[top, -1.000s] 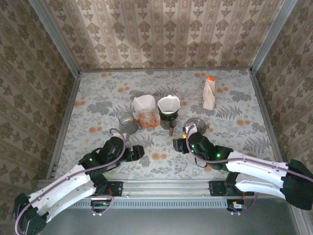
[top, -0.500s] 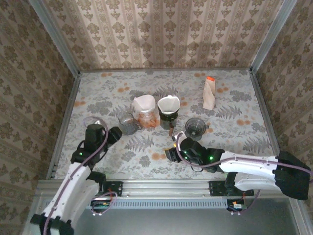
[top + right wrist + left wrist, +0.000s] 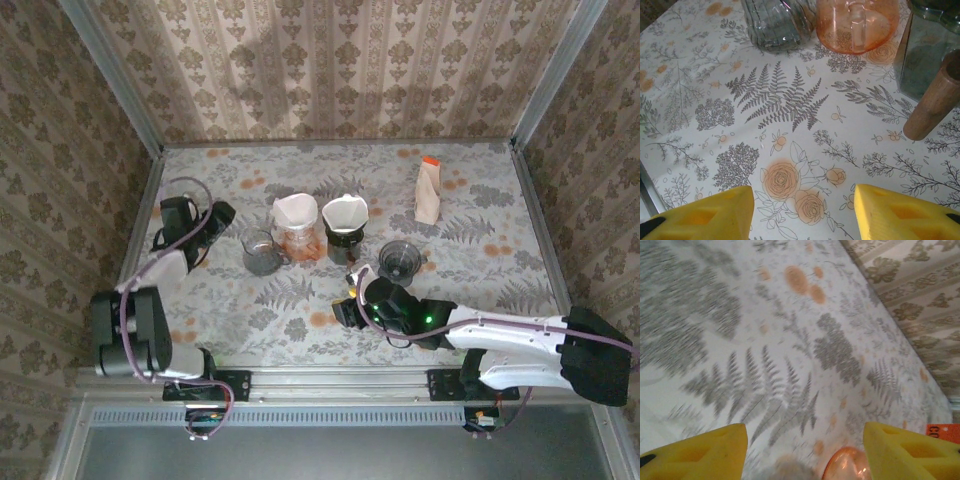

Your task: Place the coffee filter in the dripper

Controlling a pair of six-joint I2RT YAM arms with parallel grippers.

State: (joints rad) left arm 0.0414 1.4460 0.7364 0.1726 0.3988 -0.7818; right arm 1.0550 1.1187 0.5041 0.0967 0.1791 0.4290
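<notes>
White coffee filter (image 3: 343,212) sits open in the dark dripper (image 3: 343,240), mid desk (image 3: 480,290). A second filter (image 3: 294,211) tops the orange dripper (image 3: 301,243) just beside it. Left gripper (image 3: 218,213) and right gripper (image 3: 344,311): jaws released, empty, clear of both drippers. Placement looks done; the left arm is still on the move.

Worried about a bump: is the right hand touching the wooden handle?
Apart. The right wrist view shows bare tablecloth between the right hand and the wooden handle.
</notes>
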